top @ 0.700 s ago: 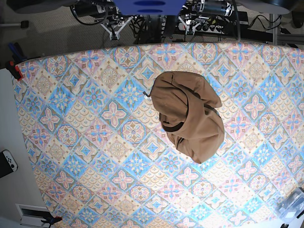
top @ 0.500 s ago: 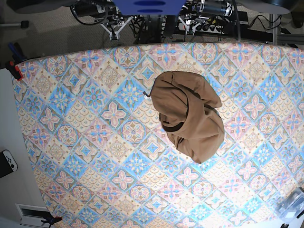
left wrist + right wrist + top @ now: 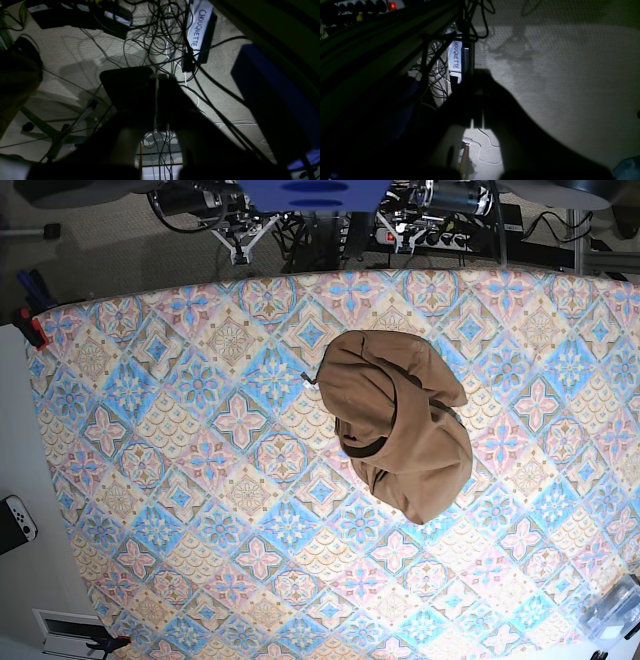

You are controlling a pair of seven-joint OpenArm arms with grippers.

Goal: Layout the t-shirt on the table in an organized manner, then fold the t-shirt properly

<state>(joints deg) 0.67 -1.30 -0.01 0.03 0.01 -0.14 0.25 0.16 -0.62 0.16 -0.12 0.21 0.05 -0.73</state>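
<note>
Table: the patterned cloth (image 3: 200, 480), with blue, pink and cream diamond tiles, covers the broad surface.
T-shirt: the tan-brown garment (image 3: 420, 430) lies bunched and overlapped on the cloth, a little right of the middle and toward the far side; its folds run from the far left down to the near right.
White surface: a pale strip (image 3: 45, 580) runs along the left side of the table.
Left gripper: its fingers (image 3: 162, 77) are together, dark and blurred in the left wrist view, over wires and pale flooring; no cloth between them.
Right gripper: its fingers (image 3: 480, 73) are together too, in front of grey flooring, with nothing gripped.
Clear plastic item: it sits at the near right corner (image 3: 610, 612); what it is, I cannot tell.
Handwritten label: "CHOUQUETTE" (image 3: 200, 30), on a black device among the wires.
White device: a small one (image 3: 20, 519) at the left.
Tag: small and pale (image 3: 310, 380), at the garment's left edge.
</note>
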